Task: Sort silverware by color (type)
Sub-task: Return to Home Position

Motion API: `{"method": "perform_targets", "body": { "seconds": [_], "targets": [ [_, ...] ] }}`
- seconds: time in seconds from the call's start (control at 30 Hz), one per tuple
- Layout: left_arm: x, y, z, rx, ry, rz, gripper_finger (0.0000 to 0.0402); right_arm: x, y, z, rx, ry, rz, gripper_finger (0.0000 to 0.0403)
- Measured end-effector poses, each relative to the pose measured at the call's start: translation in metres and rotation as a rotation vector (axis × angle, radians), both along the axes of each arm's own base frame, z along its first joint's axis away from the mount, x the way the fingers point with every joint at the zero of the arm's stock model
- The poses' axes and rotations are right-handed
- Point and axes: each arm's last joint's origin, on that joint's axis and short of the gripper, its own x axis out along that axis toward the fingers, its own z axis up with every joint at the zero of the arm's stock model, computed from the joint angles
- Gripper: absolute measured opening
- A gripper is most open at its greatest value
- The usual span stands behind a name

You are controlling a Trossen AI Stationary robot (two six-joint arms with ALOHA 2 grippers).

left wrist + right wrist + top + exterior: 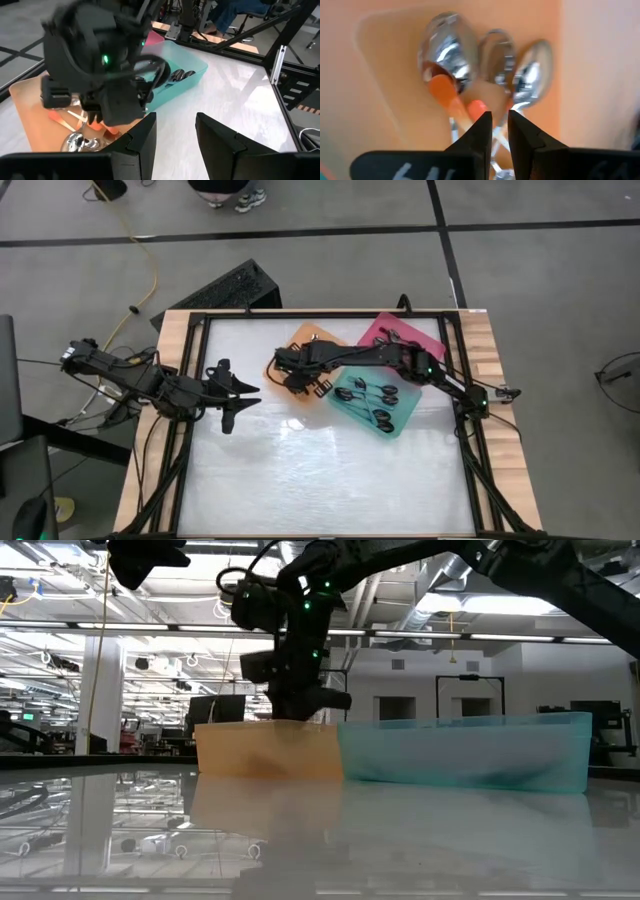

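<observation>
Shiny silver-bowled spoons with orange handles on orange rectangular plastic tray; dark spoons in translucent teal rectangular plastic tray; pink rectangular plastic tray; glossy white table, pale wood border, black frame

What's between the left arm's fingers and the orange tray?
Nothing. The high view shows bare table between the left arm's fingers and the orange tray.
</observation>
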Motion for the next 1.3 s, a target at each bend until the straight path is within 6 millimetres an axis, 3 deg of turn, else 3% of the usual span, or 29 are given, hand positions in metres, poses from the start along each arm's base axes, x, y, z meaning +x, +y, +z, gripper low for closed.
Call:
{"method": "perform_targets", "body": {
  "seconds": [0.23, 0.37, 0.57, 0.73, 0.87, 0.97, 1.07, 1.2, 1.3],
  "targets": [
    [0.0, 0.001, 0.001, 0.0, -0.017, 0.04, 0.0121, 0.0, 0.0, 0.046, 0.018, -0.081, -0.071, 0.007],
    [0.0, 0.003, 0.002, -0.047, -0.048, 0.134, 0.0121, -0.011, 0.002, 0.071, 0.032, -0.132, -0.098, 0.007],
    [0.002, 0.004, 0.009, -0.124, -0.153, 0.237, 0.0121, -0.036, 0.007, 0.13, 0.163, -0.283, -0.175, 0.007],
    [0.003, 0.002, 0.01, -0.134, -0.156, 0.178, 0.0121, -0.062, 0.012, 0.174, 0.26, -0.41, -0.313, 0.007],
    [0.003, 0.002, 0.008, -0.097, -0.122, 0.132, 0.0121, -0.088, 0.018, 0.203, 0.254, -0.433, -0.32, 0.007],
    [0.002, 0.002, 0.005, -0.069, -0.083, 0.128, 0.0121, -0.105, 0.023, 0.216, 0.325, -0.441, -0.444, 0.007],
    [0.003, 0.002, 0.008, -0.079, -0.12, 0.134, 0.0121, -0.119, 0.029, 0.227, 0.455, -0.419, -0.426, 0.007],
    [0.005, -0.002, 0.033, 0.014, -0.318, -0.021, 0.0121, -0.128, 0.037, 0.238, 0.685, -0.388, -0.307, 0.007],
    [-0.007, 0.003, 0.05, 0.045, -0.455, -0.056, 0.0121, -0.134, 0.038, 0.242, 0.843, -0.339, -0.243, 0.007]
  ]
}}
